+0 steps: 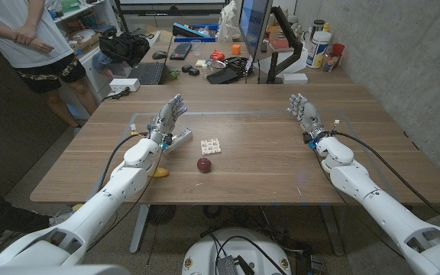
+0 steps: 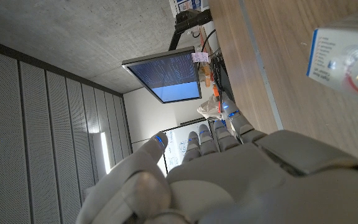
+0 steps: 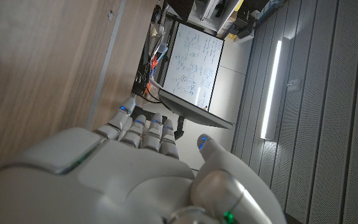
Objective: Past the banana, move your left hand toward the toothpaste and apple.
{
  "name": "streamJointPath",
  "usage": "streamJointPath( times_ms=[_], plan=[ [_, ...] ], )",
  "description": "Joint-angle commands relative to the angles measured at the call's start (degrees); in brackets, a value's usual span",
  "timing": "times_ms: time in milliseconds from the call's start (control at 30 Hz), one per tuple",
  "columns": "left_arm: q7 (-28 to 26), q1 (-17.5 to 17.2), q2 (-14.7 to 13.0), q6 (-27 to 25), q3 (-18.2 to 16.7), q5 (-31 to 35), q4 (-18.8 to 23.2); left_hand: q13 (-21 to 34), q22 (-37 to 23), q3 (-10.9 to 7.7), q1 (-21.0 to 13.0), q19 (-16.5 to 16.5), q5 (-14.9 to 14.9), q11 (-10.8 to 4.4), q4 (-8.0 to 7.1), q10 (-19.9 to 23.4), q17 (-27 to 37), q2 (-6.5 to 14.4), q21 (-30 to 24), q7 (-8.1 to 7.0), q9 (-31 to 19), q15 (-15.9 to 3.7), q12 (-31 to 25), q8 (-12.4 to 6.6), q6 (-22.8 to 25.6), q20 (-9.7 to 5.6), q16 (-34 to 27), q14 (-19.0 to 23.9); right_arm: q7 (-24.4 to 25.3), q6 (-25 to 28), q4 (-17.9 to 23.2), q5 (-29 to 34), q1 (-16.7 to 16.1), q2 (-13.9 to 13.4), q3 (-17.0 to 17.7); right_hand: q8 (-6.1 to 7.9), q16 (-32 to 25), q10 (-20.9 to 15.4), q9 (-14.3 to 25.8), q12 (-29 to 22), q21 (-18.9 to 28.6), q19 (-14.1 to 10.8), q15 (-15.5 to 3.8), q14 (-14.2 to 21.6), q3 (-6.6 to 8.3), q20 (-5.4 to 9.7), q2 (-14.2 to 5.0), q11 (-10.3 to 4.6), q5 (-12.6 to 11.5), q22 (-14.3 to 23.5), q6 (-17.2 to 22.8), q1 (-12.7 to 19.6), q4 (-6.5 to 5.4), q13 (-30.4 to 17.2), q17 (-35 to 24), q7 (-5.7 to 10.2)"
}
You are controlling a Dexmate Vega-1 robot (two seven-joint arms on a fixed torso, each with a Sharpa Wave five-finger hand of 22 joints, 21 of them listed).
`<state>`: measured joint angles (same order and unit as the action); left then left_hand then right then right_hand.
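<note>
My left hand is raised over the table's left part, fingers apart and holding nothing. Just beside its wrist lies the white and blue toothpaste box, whose end appears close by in the left wrist view above the hand's back. The dark red apple sits to the right of my left forearm, toward the table's middle. A yellow banana pokes out from under that forearm. My right hand stands on the right side, fingers spread and empty, seen from behind in the right wrist view.
A small white block with red spots lies just behind the apple. Behind the table a cluttered desk holds a monitor, keyboards and bottles. A person stands at the back left.
</note>
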<state>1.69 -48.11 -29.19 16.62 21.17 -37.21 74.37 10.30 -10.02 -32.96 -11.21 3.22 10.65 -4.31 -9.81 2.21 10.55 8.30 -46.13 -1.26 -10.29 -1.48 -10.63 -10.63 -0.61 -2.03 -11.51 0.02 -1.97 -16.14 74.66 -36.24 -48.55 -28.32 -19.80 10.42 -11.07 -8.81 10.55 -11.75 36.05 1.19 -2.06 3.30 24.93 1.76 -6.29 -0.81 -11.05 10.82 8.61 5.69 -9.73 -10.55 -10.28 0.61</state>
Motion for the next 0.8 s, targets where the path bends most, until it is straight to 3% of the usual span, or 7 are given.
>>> streamJointPath(
  times_ms=[33,800],
  plan=[
    [-0.1,0.4,0.3,0.1,-0.2,0.4,-0.7,0.2,-0.1,-0.36,-0.5,0.5,0.4,-0.02,-0.06,0.1,0.1,1.7,-0.3,-0.48,-0.2,-2.95,-0.4,-0.28,0.0,-3.62,-0.2,0.0,-2.4,1.9,-0.1,4.3,-0.8,3.4,4.2,0.45,-0.2,-0.5,0.1,-0.3,0.3,0.2,-0.82,0.4,0.47,4.81,-4.87,-0.04,-0.2,0.1,0.4,0.5,0.01,-0.1,-0.3,0.13],
    [-8.4,-0.9,-0.3,2.7,-0.3,7.6,1.8,0.3,-0.2,-1.44,-0.8,-0.2,0.3,1.62,0.18,2.8,0.0,2.0,-0.1,-1.35,-0.4,-1.02,-1.1,-1.12,3.4,-1.14,-0.4,1.7,-5.6,3.6,0.1,9.8,-1.8,8.0,9.8,0.52,-0.2,-0.6,0.2,-0.3,0.2,0.2,-0.87,0.4,0.73,4.82,-4.78,-0.01,-0.2,0.1,0.6,0.3,0.11,-0.1,-0.2,0.10]
  ],
)
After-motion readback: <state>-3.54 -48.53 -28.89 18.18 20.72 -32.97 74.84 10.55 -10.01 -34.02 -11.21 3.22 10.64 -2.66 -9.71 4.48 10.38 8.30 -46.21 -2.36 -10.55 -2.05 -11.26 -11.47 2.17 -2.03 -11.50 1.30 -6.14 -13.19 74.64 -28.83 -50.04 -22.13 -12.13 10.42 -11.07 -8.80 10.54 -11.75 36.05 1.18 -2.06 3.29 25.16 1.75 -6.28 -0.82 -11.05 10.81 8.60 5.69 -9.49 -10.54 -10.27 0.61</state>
